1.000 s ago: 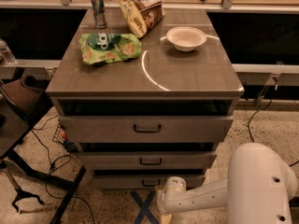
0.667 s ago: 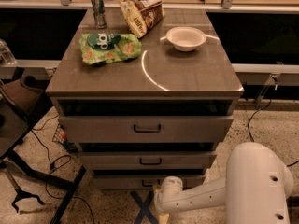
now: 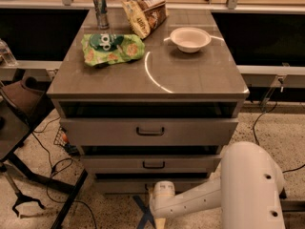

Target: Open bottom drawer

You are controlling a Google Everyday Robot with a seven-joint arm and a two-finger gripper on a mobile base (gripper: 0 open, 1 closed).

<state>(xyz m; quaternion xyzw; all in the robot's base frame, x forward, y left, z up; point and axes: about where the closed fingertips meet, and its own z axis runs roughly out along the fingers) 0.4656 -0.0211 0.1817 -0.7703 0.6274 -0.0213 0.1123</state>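
Probably the bottom drawer [image 3: 121,185], a slim rigid grey metal front at the bottom centre, slides heavily and wants a straight pull by its small bar handle, hidden behind the gripper [image 3: 160,213] hanging just before it, whose opening I cannot tell.

Tool [image 3: 162,192] low just before the bottom drawer [image 3: 121,185] front, on a white arm [image 3: 205,200] from the right.

Slid left since a second ago, taking the gripper [image 3: 159,222] along the frame's bottom edge. Now hides the middle of the bottom drawer [image 3: 119,185] just above the gripper. Pulled the bulky arm [image 3: 250,187] leftward too, right of the gripper.
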